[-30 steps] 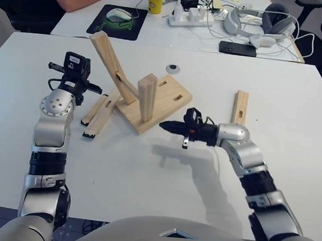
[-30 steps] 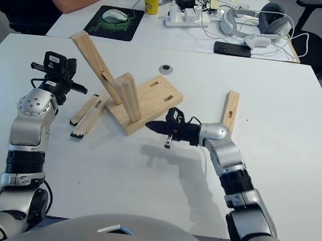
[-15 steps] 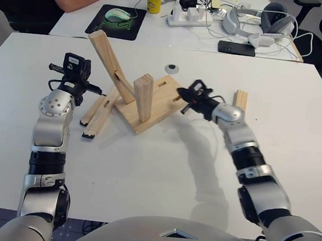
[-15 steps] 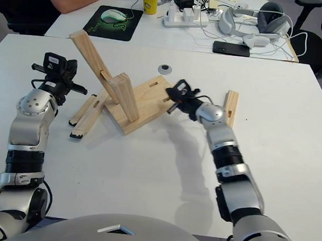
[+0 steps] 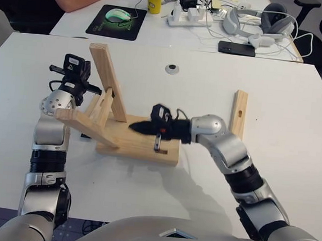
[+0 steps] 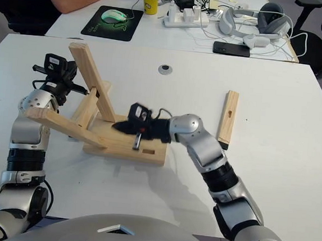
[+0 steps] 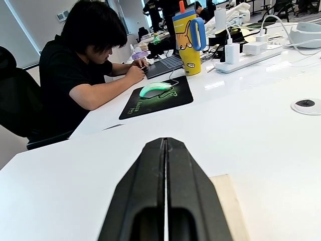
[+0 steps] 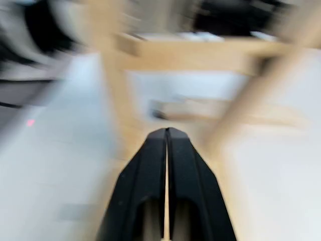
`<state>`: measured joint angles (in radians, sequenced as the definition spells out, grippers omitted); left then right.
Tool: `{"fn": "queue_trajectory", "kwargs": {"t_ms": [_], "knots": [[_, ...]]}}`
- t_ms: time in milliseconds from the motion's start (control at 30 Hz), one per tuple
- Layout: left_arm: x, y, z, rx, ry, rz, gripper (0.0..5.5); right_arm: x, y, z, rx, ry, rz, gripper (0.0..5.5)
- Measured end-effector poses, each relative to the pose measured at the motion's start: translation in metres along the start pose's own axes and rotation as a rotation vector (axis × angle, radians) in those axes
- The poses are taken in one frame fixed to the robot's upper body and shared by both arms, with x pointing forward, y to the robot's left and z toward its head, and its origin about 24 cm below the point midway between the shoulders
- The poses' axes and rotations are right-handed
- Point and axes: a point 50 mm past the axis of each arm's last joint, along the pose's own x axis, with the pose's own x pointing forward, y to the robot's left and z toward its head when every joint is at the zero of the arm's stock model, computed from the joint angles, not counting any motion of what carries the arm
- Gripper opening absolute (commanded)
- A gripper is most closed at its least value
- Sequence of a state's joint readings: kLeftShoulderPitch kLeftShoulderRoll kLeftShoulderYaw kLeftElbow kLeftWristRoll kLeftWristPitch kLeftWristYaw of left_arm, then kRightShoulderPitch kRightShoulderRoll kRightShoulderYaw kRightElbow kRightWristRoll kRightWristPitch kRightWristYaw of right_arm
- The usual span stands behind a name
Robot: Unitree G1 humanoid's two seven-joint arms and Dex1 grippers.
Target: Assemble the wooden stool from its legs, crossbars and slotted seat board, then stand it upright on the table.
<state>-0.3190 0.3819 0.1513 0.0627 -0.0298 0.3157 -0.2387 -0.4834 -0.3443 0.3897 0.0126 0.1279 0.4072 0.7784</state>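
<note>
The right gripper [image 5: 134, 128] has its two black fingers pressed together with nothing between them, tips lying low over the pale slotted wooden seat board [image 5: 130, 146]; whether they touch the wood cannot be told. Its wrist view is smeared, giving only blurred wooden bars beyond the fingertips. The board lies flat on the white table [image 5: 296, 126], near its middle. Two square wooden legs stand in it: one [image 5: 107, 79] leans up and away, the other [image 5: 84, 125] juts low toward the left arm, its foot meeting the board's top face. Between them a wooden crossbar joins the two legs in plain view. The left gripper [image 7: 164, 143] is raised beside the leaning leg, its fingers together and empty; a strip of pale wood sits just past them, but which piece is unclear. A third slotted wooden leg [image 5: 239, 111] lies loose, well apart on the right.
</note>
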Motion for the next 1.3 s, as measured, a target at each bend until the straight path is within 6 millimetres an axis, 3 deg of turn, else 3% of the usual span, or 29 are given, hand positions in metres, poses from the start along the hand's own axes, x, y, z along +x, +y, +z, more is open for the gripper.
{"fn": "queue_trajectory", "kwargs": {"t_ms": [100,200,367,500,667,833,933,1300], "knots": [[-0.003,0.0,-0.001,-0.005,0.0,0.003,0.01,-0.015,-0.02,-0.029,-0.105,0.146,-0.095,0.0],[-0.005,0.003,-0.002,-0.008,0.001,0.01,0.01,-0.023,-0.011,-0.049,-0.154,0.22,0.024,0.0],[-0.007,0.008,-0.002,-0.002,0.005,0.026,0.01,-0.024,0.003,-0.049,-0.183,0.196,0.198,0.0],[-0.014,0.015,-0.002,-0.004,0.02,-0.035,0.01,-0.023,0.005,-0.05,-0.198,0.212,0.208,0.0],[-0.032,0.051,0.01,0.122,0.158,-0.337,0.01,-0.031,0.009,-0.051,-0.193,0.243,0.215,0.0],[-0.065,0.065,0.031,0.1,0.409,-0.726,0.01,-0.036,0.013,-0.054,-0.194,0.324,0.21,0.0],[-0.079,0.059,0.033,0.077,0.502,-0.827,0.01,-0.037,0.014,-0.053,-0.161,0.347,0.175,0.0],[-0.125,0.023,-0.016,0.023,0.859,-1.061,0.01,-0.035,0.026,-0.049,-0.034,0.392,0.079,0.0]]}}
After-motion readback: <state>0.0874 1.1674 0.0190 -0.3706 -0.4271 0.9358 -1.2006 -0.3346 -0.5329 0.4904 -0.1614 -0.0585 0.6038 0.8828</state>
